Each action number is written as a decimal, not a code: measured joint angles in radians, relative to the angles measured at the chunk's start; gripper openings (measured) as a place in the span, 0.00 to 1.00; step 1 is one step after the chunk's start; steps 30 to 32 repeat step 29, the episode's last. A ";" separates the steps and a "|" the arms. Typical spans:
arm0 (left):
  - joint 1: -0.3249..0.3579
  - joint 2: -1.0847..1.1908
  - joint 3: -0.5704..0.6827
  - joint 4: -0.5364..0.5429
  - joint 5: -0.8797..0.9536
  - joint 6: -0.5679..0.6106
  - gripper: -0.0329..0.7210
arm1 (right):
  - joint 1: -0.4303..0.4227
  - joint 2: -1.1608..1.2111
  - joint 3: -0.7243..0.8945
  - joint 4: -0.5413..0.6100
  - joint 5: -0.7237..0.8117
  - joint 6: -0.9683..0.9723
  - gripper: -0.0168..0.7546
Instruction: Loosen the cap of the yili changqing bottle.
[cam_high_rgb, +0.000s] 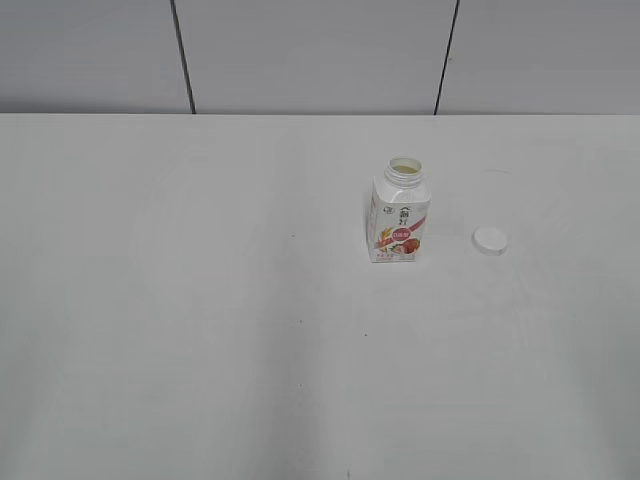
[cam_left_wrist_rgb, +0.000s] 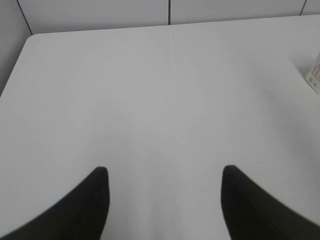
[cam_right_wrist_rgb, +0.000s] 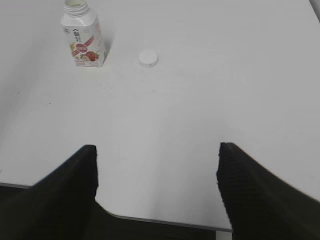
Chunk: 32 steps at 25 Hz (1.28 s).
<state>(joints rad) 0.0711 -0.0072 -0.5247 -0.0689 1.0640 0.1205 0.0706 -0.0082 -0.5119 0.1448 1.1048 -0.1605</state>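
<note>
On the white table (cam_high_rgb: 200, 330) stands the small white yili changqing bottle (cam_high_rgb: 399, 222) with its red-pink fruit label, neck open. Its round white plastic cap (cam_high_rgb: 490, 240) lies near, to its right, so loosening looks finished. Left gripper (cam_left_wrist_rgb: 165, 172) and right gripper (cam_right_wrist_rgb: 157, 150) gape empty, well apart from both.

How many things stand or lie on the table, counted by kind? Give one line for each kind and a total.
Bottle: 1, the yili changqing bottle, upright, neck open.
Cap: 1, the cap, white, lying on the table to the right of the bottle, apart from it.
Total: 2
</note>
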 joint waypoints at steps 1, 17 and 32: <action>0.000 0.000 0.000 0.000 0.000 0.000 0.63 | 0.018 0.000 0.000 0.000 0.000 0.000 0.78; 0.000 0.000 0.000 -0.008 -0.002 -0.004 0.63 | 0.036 0.000 0.000 -0.057 -0.006 0.083 0.78; 0.000 0.000 0.000 -0.008 -0.002 -0.004 0.63 | 0.036 0.000 0.000 -0.057 -0.007 0.084 0.78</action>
